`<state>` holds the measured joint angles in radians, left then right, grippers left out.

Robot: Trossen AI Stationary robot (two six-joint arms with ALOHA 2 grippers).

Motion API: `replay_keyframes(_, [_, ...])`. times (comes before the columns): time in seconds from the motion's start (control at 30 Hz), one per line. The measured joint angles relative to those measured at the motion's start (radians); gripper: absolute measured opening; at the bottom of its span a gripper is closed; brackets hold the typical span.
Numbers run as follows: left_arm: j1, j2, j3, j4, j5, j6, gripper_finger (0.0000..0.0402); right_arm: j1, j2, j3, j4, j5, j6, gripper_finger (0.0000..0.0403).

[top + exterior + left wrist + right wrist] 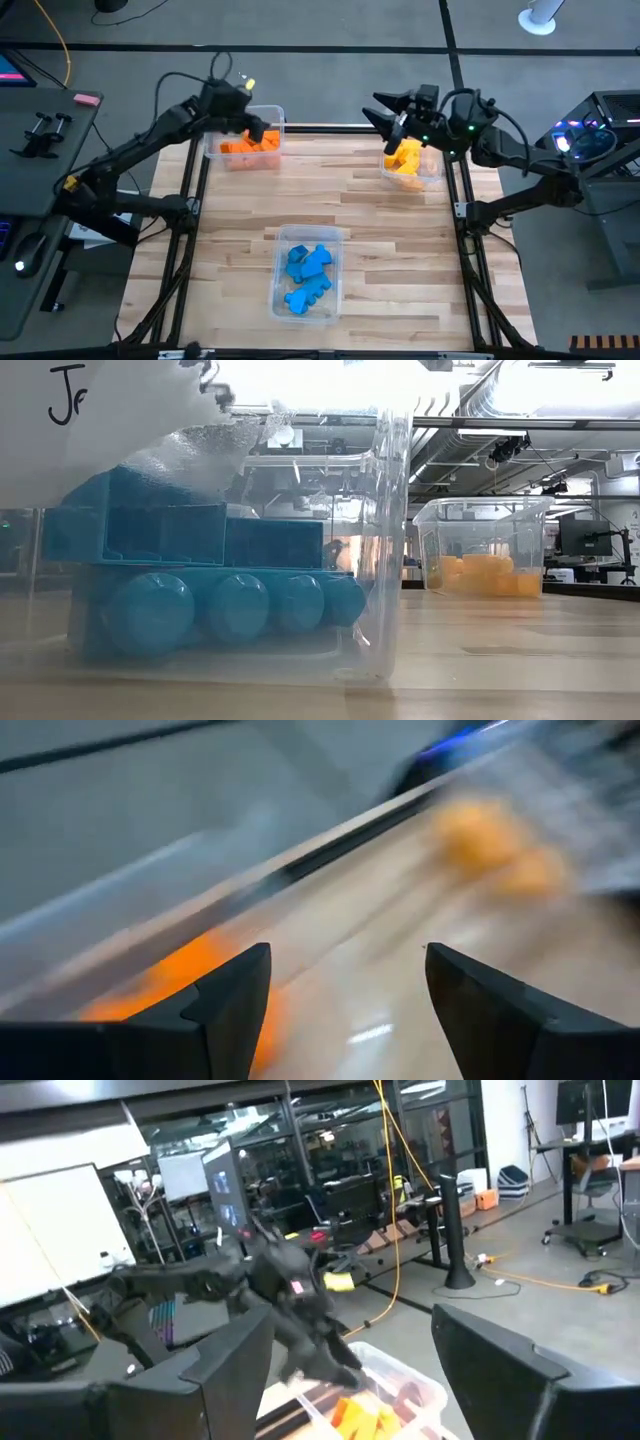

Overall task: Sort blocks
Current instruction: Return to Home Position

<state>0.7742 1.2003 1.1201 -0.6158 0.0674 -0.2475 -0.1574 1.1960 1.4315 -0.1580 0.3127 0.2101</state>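
Observation:
The blocks lie sorted by colour in three clear bins. Orange blocks (250, 144) fill the far-left bin (245, 160), yellow blocks (404, 160) the far-right bin (425, 172), and blue blocks (306, 272) the near-centre bin (308, 240). My left gripper (262, 130) hangs over the orange bin, open, with nothing between its fingers (345, 955). My right gripper (372, 108) hovers level above the yellow bin's far left corner, open and empty (350, 1320). In the low view the blue blocks (200, 590) fill the foreground, with the yellow blocks (485, 575) behind at the right.
Bare wooden tabletop (330, 200) lies between the three bins. Black frame rails run along the table's left edge (190, 230) and right edge (465, 240). The right wrist view looks across at the left arm (270, 1280) and the orange bin (380, 1400).

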Motion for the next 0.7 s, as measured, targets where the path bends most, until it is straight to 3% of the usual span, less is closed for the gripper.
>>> replay_keyframes(0.13, [-0.026, -0.059, 0.014, 0.229, 0.251, -0.04, 0.0254, 0.001, -0.045, 0.0, -0.087, -0.003, 0.003, 0.027])
replay_keyframes(0.27, [-0.113, -0.141, -0.043, 0.353, 0.282, -0.054, 0.0254, 0.003, -0.1, 0.0, -0.238, -0.007, 0.071, 0.027])
replay_keyframes(0.47, [-0.275, -0.301, -0.318, 0.56, 0.226, -0.197, 0.0233, 0.044, -0.17, 0.0, -0.489, 0.012, 0.123, 0.027])
replay_keyframes(0.57, [-0.345, -0.394, -0.488, 0.797, 0.129, -0.329, 0.0207, 0.064, -0.196, 0.0, -0.572, 0.02, 0.124, 0.0269])
replay_keyframes(0.7, [-0.399, -0.516, -0.662, 1.021, -0.01, -0.393, 0.0148, 0.084, -0.222, 0.0, -0.733, 0.019, 0.134, 0.0246])
